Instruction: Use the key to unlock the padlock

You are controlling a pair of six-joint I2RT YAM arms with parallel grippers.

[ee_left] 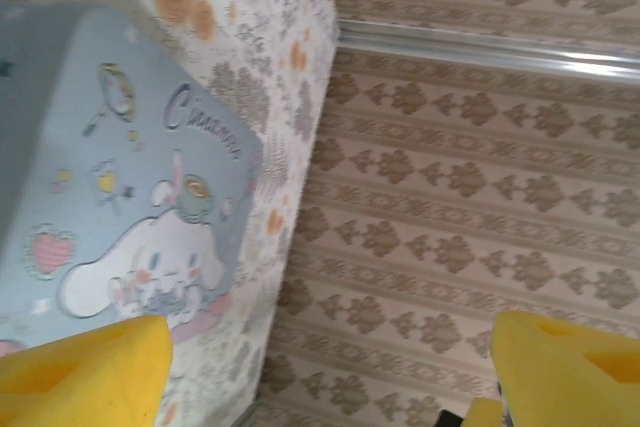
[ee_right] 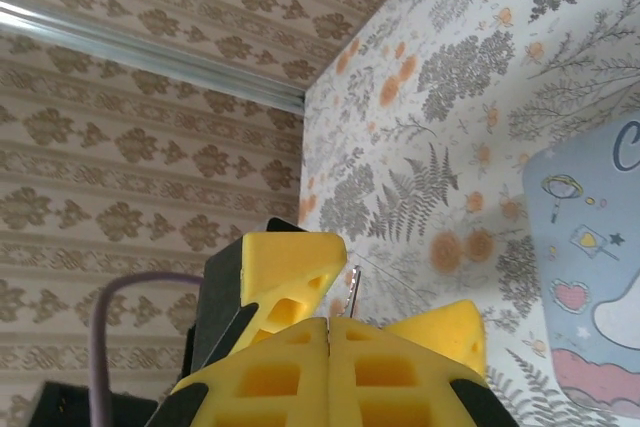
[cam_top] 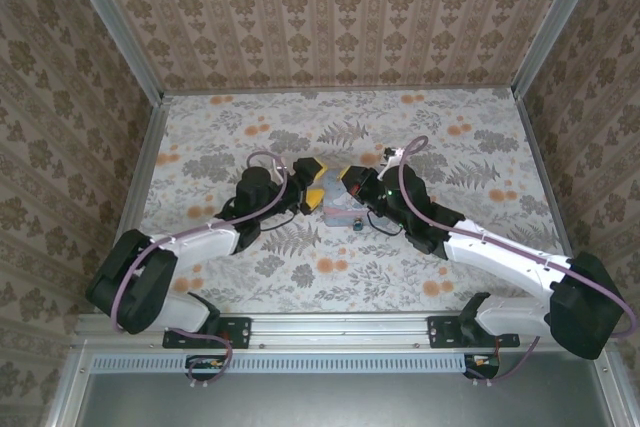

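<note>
Padlock [cam_top: 357, 228], reading in the top view as a tiny dark bluish speck, lying on the floral table [cam_top: 450, 137] near its centre, at the 5 o'clock corner of a pale-blue cartoon-printed tin [cam_top: 343, 215]; too small for telling whether touching the tin or just apart from it. Left pincer [cam_top: 314, 184], reaching in from 8 o'clock, hovering just at 10 o'clock of the tin, yellow pads [ee_left: 80, 372] standing spread wide. In the left wrist view, tin [ee_left: 130, 177] showing at 10 o'clock above one pad, patterned wall [ee_left: 450, 197] showing beyond the gap. Right pincer [cam_top: 350, 179], reaching in from 4 o'clock, hanging over the tin's 12 o'clock edge, facing the left pincer and sitting near it. In the right wrist view, right pads [ee_right: 390, 377] lying pressed together, pinching a thin bright metal sliver, apparently the key [ee_right: 352, 292], its tip sticking out past the pad seam toward 12 o'clock of that view; corner of the tin [ee_right: 590, 277] lying at 3 o'clock.
</note>
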